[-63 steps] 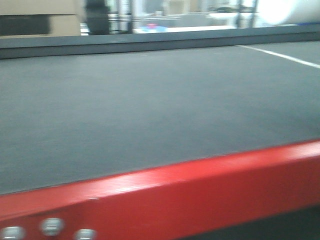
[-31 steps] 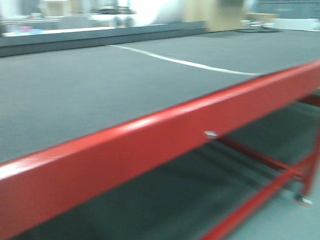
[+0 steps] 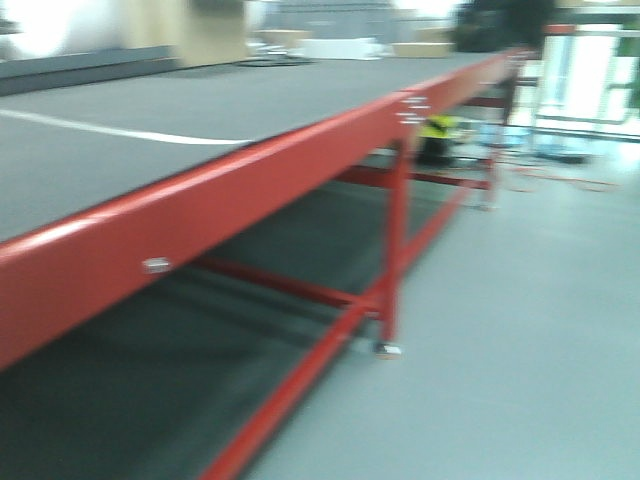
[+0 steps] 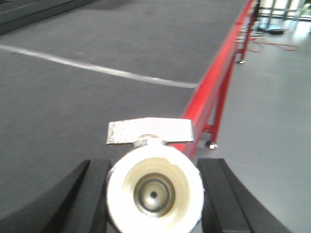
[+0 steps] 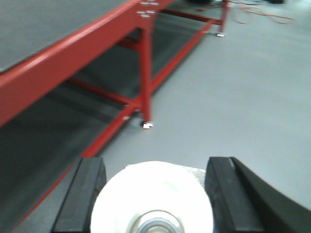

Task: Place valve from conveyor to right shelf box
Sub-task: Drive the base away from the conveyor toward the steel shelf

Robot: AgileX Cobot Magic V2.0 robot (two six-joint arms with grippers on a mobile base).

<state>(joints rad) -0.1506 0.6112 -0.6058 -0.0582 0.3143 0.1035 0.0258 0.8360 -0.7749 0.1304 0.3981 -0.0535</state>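
The conveyor (image 3: 120,105) is a wide dark grey belt on a red frame, filling the left of the front view. My left gripper (image 4: 154,165) is shut on a white valve (image 4: 154,191) with a round threaded opening and a flat grey handle, held above the belt (image 4: 97,58) near its red edge. My right gripper (image 5: 154,167) is shut on a second white valve (image 5: 153,199), held over the grey floor beside the conveyor (image 5: 43,24). The right shelf box is out of view.
A white line (image 3: 120,130) crosses the belt. Red legs and cross bars (image 3: 395,240) stand under the conveyor, with dark belt below. Open grey floor (image 3: 520,300) lies to the right. Blurred clutter and cables (image 3: 540,150) sit at the far right.
The front view has swung to the right: the belt has slid to the left of the picture, and the red legs and grey floor have come into view.
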